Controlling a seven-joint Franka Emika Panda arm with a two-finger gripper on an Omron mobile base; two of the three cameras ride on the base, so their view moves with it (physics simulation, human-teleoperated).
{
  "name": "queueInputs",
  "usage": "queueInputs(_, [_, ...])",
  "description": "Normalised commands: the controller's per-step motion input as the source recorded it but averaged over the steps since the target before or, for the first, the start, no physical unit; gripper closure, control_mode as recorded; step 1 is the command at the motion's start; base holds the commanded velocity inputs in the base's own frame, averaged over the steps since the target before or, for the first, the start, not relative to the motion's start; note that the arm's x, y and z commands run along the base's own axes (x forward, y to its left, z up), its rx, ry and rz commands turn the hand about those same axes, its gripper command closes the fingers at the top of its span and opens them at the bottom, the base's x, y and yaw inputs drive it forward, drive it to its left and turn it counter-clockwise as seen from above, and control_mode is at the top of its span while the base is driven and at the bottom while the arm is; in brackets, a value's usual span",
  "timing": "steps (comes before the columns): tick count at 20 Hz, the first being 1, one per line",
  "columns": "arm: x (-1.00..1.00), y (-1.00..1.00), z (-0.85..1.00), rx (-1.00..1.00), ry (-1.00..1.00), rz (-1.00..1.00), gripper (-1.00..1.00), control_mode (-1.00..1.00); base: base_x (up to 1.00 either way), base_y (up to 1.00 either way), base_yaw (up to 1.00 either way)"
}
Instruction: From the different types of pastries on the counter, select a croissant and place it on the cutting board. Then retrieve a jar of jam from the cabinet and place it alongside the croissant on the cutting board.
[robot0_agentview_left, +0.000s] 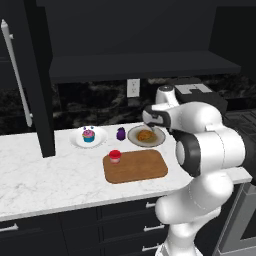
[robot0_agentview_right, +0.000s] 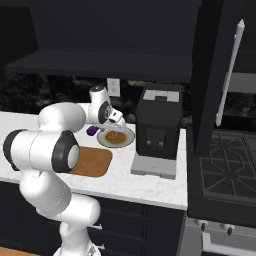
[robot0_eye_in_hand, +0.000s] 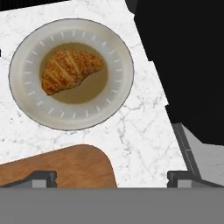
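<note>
The golden-brown croissant (robot0_eye_in_hand: 70, 70) lies on a white plate (robot0_eye_in_hand: 118, 94) at the back of the marble counter (robot0_agentview_left: 50, 175); it also shows as croissant (robot0_agentview_left: 145, 135) and croissant (robot0_agentview_right: 115, 135). My gripper (robot0_agentview_left: 151, 127) hovers just above that plate, open with nothing between its fingers, its fingertips (robot0_eye_in_hand: 43, 177) wide apart. The wooden cutting board (robot0_agentview_left: 137, 167) lies in front of the plate. A small red jar of jam (robot0_agentview_left: 115, 156) stands on the board's back left corner. The blue-and-pink cupcake (robot0_agentview_left: 88, 135) sits on a second plate to the left.
A dark purple small object (robot0_agentview_left: 120, 133) stands between the two plates. A black coffee machine (robot0_agentview_right: 159, 127) is right of the croissant plate, with a stove (robot0_agentview_right: 225, 165) beyond it. The dark cabinet (robot0_agentview_left: 42, 100) with its silver handle (robot0_agentview_left: 15, 70) rises at the left.
</note>
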Motion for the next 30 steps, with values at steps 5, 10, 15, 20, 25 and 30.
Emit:
queueInputs(5, [0.74, 0.00, 0.00, 0.05, 0.00, -0.06, -1.00, -1.00, 0.00, 0.00, 0.00])
queueInputs(10, [0.30, 0.00, 0.00, 0.07, 0.05, -0.09, -1.00, -1.00, 0.00, 0.00, 0.00])
queueInputs(15, [0.11, 0.00, -0.03, 0.07, 0.08, -0.18, -1.00, -1.00, 0.00, 0.00, 0.00])
queueInputs(20, [0.24, 0.03, -0.12, 0.05, 0.03, -0.21, -1.00, -1.00, 0.00, 0.00, 0.00])
queueInputs(25, [0.28, 0.08, -0.21, 0.05, 0.00, -0.27, -1.00, -1.00, 0.00, 0.00, 0.00])
queueInputs(30, [0.19, 0.11, -0.05, 0.00, 0.00, -0.14, -1.00, -1.00, 0.00, 0.00, 0.00])
